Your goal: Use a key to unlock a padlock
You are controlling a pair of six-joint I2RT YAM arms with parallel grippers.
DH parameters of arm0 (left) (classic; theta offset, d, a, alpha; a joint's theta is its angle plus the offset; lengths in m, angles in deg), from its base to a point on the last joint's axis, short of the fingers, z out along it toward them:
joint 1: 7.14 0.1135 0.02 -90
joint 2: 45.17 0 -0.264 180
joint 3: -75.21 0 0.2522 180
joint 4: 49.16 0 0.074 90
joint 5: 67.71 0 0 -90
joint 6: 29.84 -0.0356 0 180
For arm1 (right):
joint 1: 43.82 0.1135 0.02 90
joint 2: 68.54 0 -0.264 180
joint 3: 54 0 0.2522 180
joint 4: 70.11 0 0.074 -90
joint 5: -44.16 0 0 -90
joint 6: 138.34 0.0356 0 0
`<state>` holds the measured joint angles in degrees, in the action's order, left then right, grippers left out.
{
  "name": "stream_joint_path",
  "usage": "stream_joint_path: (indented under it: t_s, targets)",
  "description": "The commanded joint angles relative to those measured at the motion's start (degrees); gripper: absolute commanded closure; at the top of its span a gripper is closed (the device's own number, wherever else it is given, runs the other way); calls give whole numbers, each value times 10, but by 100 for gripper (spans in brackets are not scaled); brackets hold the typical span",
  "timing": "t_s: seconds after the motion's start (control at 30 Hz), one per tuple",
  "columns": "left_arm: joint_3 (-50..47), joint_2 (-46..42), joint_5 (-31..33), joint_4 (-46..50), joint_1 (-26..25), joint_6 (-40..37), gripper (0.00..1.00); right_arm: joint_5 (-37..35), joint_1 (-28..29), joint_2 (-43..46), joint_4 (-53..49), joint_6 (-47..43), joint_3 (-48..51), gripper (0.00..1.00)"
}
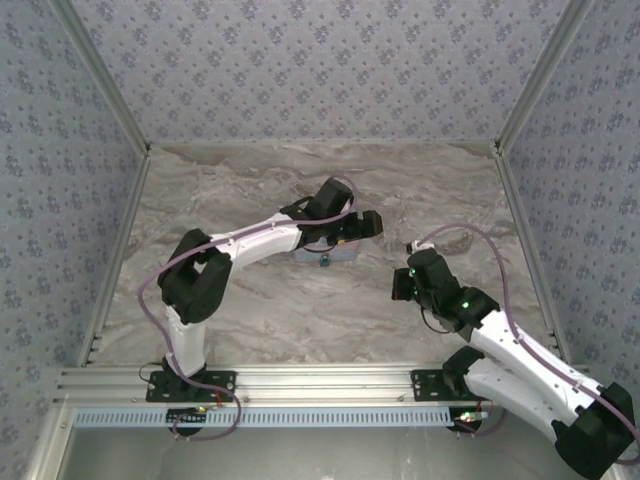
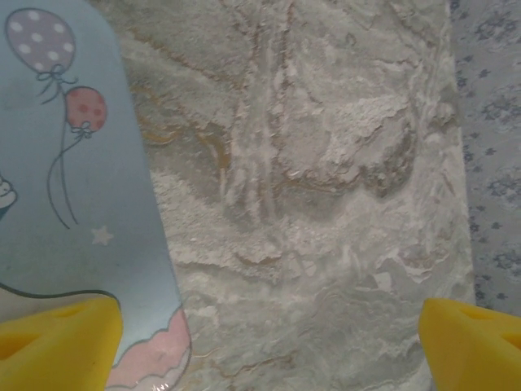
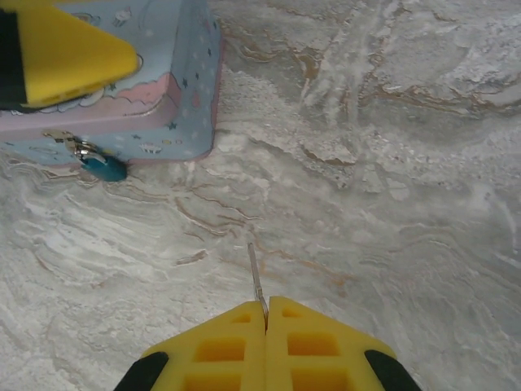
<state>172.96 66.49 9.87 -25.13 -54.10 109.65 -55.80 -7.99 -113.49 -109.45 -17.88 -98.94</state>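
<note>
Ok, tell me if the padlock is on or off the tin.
On: the padlock hangs from the tin by its shackle. Whether locked, cannot tell.

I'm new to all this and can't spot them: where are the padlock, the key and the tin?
padlock [image 3: 106, 167], right wrist view, teal body.
key [image 3: 256, 281], right wrist view, thin blade.
tin [image 2: 81, 204], left wrist view, printed top.
</note>
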Motion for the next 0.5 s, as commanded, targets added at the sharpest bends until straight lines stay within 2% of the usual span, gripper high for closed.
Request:
stream_joint_path:
  t_s: [0.0,0.47]
  targets:
    - [16,19,-8,45,-6,0,6,-21,-5,10,-26,13,2,100]
    - [-58,-17,-2,37,-38,32,5,-20,-23,11,-34,4,-4,100]
